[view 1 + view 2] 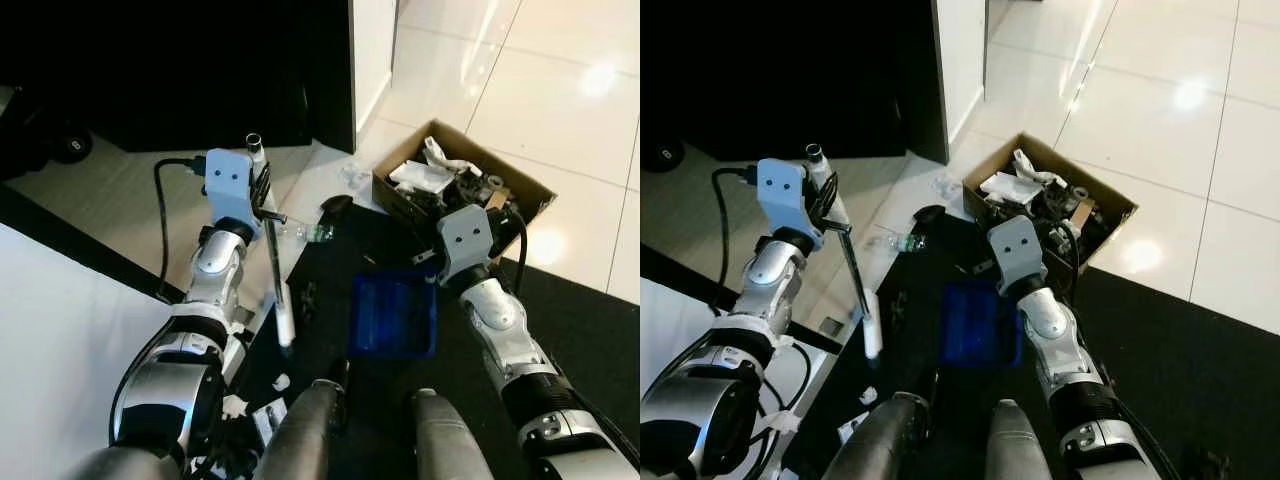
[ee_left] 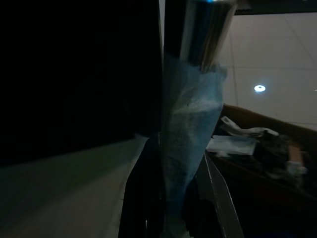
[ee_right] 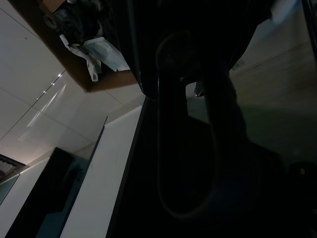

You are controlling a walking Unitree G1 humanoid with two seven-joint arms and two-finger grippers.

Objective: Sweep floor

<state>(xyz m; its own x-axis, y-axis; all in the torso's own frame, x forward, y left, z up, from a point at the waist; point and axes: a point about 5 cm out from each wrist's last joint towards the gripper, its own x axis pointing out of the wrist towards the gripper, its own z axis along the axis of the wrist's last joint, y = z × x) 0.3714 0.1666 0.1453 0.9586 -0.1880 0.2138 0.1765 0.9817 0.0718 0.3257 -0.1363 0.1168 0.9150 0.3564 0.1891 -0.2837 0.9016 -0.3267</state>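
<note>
Left eye view looks down over my two silver arms at a black mat point(image 1: 590, 330) on a pale tiled floor point(image 1: 560, 90). My left tool point(image 1: 262, 192) is raised out in front of me and is pinched on the metal broom handle point(image 1: 272, 250), which runs from a round open top end near the tool down and slightly to my right to a white lower section point(image 1: 284, 326) over the mat's edge. The broom's head I cannot make out. In the left wrist view the handle point(image 2: 208, 29) fills the middle, wrapped lower down in a pale bluish cover point(image 2: 190, 148).

My right tool point(image 1: 432, 262) reaches forward over the mat, and below it sits a blue dustpan point(image 1: 392, 315), lying flat on the mat. The right wrist view is very dark; a dark looped handle shape point(image 3: 188, 129) lies along my fingers, but I cannot tell whether that tool is closed around it or spread.

Just beyond the right tool stands an open cardboard box point(image 1: 530, 195) holding crumpled white paper and dark odds and ends, partly on the mat and partly on the tiles. Near the mat's far corner lie a clear plastic bottle point(image 1: 312, 233) and a small dark object point(image 1: 335, 205). White scraps point(image 1: 281, 381) dot the mat beside my left arm.
</note>
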